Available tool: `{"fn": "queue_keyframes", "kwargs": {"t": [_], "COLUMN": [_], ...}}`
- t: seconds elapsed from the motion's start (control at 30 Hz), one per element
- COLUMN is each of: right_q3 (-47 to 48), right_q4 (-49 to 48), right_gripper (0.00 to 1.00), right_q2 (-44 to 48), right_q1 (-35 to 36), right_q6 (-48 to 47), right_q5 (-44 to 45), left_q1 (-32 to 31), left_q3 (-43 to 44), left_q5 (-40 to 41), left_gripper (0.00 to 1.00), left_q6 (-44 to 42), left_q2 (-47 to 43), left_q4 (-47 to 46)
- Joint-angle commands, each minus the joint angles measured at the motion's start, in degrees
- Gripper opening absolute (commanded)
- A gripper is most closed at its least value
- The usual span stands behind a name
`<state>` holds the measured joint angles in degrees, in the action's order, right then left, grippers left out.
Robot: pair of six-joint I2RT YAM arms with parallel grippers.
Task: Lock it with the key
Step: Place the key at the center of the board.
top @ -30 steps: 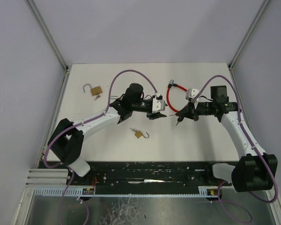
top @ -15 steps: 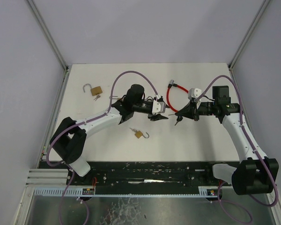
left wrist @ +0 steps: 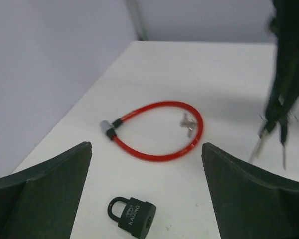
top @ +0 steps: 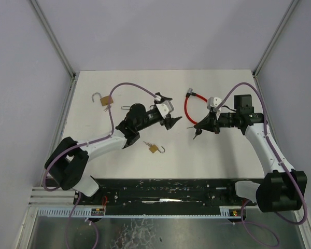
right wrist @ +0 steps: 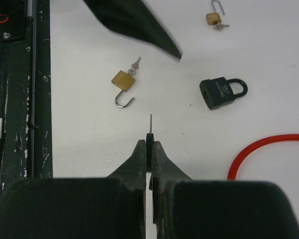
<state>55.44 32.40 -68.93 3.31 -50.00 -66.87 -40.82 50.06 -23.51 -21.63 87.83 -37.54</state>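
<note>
A black padlock (left wrist: 132, 218) lies flat on the white table, shackle closed; it also shows in the right wrist view (right wrist: 223, 92). My left gripper (left wrist: 145, 147) is wide open and empty, raised above and behind the padlock, and shows in the top view (top: 171, 110). My right gripper (right wrist: 149, 149) is shut on a small key (right wrist: 150, 130) whose blade points forward, above the table and apart from the padlock. In the top view the right gripper (top: 199, 128) is right of the left one. The padlock is hard to make out there.
A red cable lock (top: 189, 109) lies looped between the grippers, with keys inside its loop (left wrist: 188, 123). A brass padlock with an open shackle (top: 153, 149) lies near the front, another (top: 106, 100) at the far left. The dark rail (top: 160, 189) borders the near edge.
My left gripper has drawn back to the left and tilted up, its jaws now wide apart. My right gripper with the key has barely moved.
</note>
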Motion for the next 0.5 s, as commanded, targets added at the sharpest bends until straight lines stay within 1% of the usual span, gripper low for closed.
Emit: {"fn": "queue_keyframes", "kwargs": {"t": [0.0, 0.03, 0.1, 0.13, 0.2, 0.3, 0.47], "right_q3": [3.0, 3.8, 5.3, 5.6, 6.0, 7.4, 9.5], "right_q4": [4.4, 5.8, 7.8, 8.2, 8.3, 8.2, 8.0], "right_gripper": [0.0, 0.0, 0.0, 0.0, 0.0, 0.0, 0.0], "right_q2": [-5.3, -6.7, -9.5, -10.7, -13.2, -17.8, -24.3], "right_q1": [-0.2, -0.2, -0.2, -0.2, -0.2, -0.1, 0.2], "right_q6": [-0.8, -0.9, -0.3, 0.4, 2.8, 7.3, 12.2], "right_q5": [3.0, 3.3, 3.7, 4.0, 5.3, 8.8, 12.4], "left_q1": [0.3, 0.5, 0.8, 0.9, 1.1, 2.5, 3.8], "left_q3": [-0.5, 1.0, 5.7, 7.7, 9.7, 11.8, 12.6], "left_q5": [27.0, 28.6, 30.8, 31.6, 31.5, 29.0, 33.7], "left_gripper": [0.95, 0.96, 0.96, 0.96, 0.96, 0.94, 0.9], "left_q6": [14.7, 16.6, 20.6, 22.8, 27.3, 34.8, 47.7], "left_q2": [-4.2, -3.8, -2.1, -1.1, 0.9, 3.7, 6.9], "left_q4": [-11.6, -8.4, 1.8, 4.8, 7.9, 11.9, 15.2]}}
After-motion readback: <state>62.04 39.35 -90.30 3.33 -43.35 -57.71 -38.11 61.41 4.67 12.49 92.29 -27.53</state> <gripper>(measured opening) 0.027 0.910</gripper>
